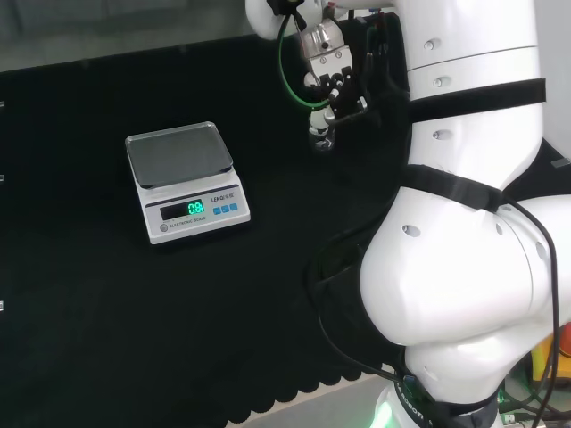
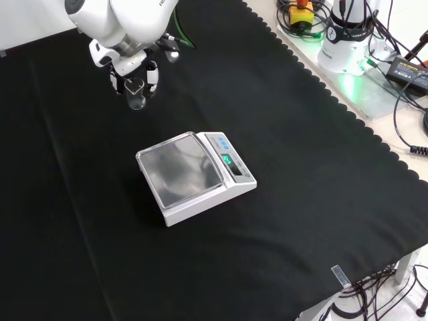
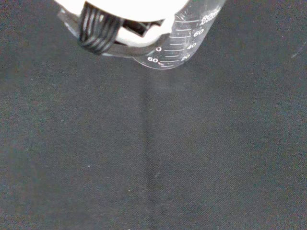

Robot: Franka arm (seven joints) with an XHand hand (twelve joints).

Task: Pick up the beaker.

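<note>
Clear glass, the small graduated beaker (image 1: 321,138) is hanging just under the black and white hand (image 1: 335,85) in the head view, off to the right of the white electronic scale (image 1: 186,181), its long axis roughly upright. Moving to the front view, the hand's fingers (image 2: 152,73) are curling round the beaker, beyond the scale, seemingly clear of the black cloth (image 2: 301,200). From the wrist, the beaker's marked wall is looking empty beside the palm.
</note>
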